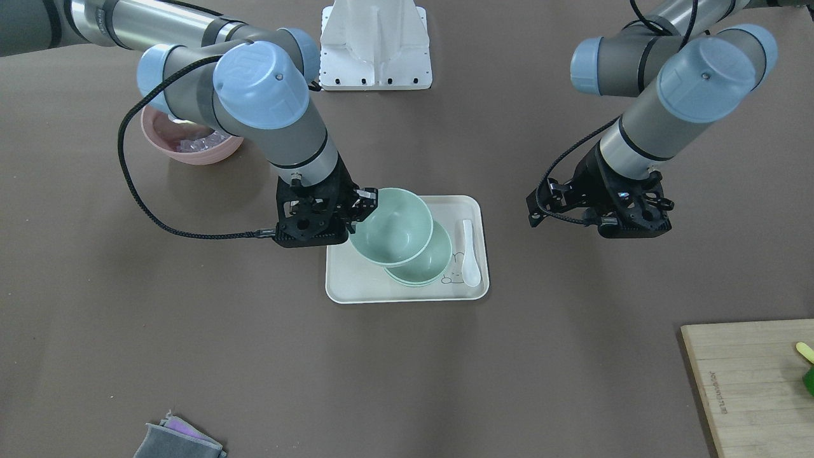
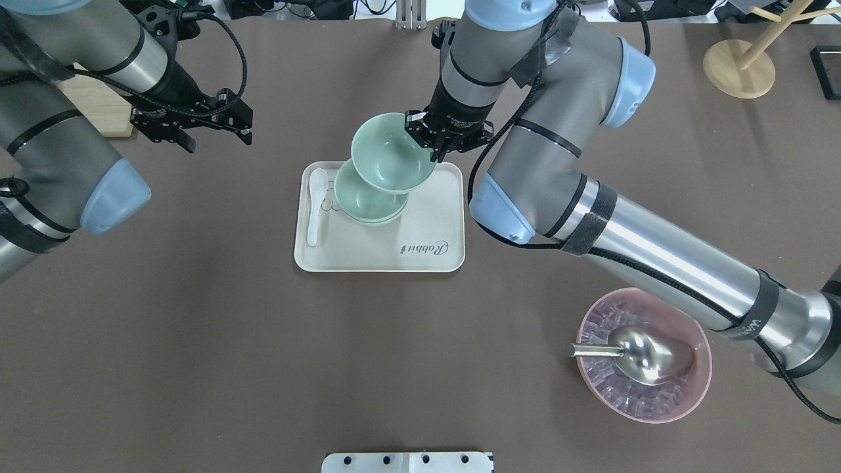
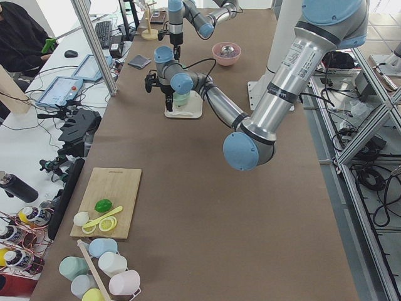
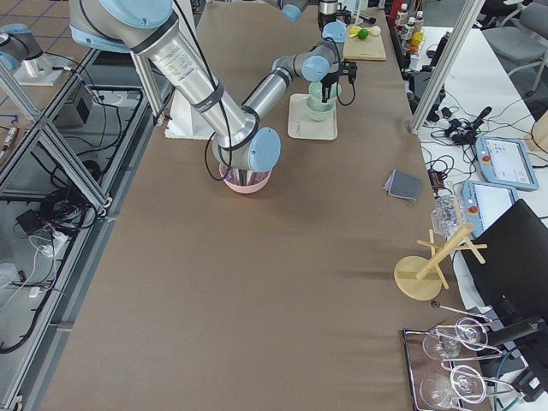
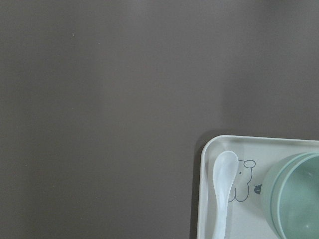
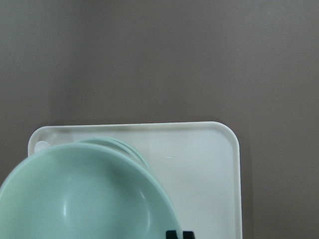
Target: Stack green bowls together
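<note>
In the front-facing view, the right gripper pinches the left rim of one green bowl. It holds this bowl lifted and tilted, partly over the nested green bowls, which sit on the white tray. A white spoon lies on the tray just beside them.

From overhead, we see the left gripper with its fingers spread and nothing between them, over bare table, far left of the tray. The pink bowl with its metal scoop sits near right, well apart.

The left wrist view shows us the tray's corner, the spoon and an edge of the nested bowls.

In the right wrist view, the lifted bowl fills the lower left.
</note>
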Available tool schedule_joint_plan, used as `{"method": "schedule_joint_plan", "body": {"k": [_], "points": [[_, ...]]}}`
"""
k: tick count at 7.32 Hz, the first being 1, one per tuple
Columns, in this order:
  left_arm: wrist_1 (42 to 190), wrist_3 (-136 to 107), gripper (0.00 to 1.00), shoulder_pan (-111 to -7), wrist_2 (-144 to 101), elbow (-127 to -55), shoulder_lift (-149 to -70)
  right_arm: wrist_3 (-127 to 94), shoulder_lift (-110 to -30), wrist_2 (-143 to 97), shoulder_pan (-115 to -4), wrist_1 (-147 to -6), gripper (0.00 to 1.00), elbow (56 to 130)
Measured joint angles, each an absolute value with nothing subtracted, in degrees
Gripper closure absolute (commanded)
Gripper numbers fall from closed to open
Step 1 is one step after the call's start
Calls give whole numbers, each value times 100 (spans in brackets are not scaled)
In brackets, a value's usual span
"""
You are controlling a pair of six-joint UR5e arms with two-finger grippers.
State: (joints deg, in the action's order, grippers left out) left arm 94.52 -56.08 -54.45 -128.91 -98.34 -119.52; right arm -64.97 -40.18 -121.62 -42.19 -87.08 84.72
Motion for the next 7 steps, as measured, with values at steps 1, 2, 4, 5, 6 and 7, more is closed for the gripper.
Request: {"method": "schedule_joint_plan", "body": {"k": [1, 2, 4, 5, 6, 7], "points": [[9450, -5607, 2, -5448, -12893, -9834, -11948, -6507, -4002, -12105, -4127, -8695, 100, 8378], [9449, -5608, 2, -5449, -12893, -9835, -11946, -6511, -3987, -12078, -4050, -8686, 100, 8305], [9448, -5608, 2, -5455, -12893, -9835, -11942, -6515, -3932, -12061, -3973, -8674, 100, 8211], [9448, -5607, 2, -5459, -12894, -9835, -11939, -6518, -3854, -12059, -3955, -8670, 100, 8113], [9448, -5607, 2, -5463, -12894, -9834, -11937, -6522, -3770, -12059, -3944, -8653, 100, 8015], [9448, -5607, 2, -5463, -12894, -9830, -11936, -6538, -3730, -12059, -3942, -8579, 100, 7961]]}}
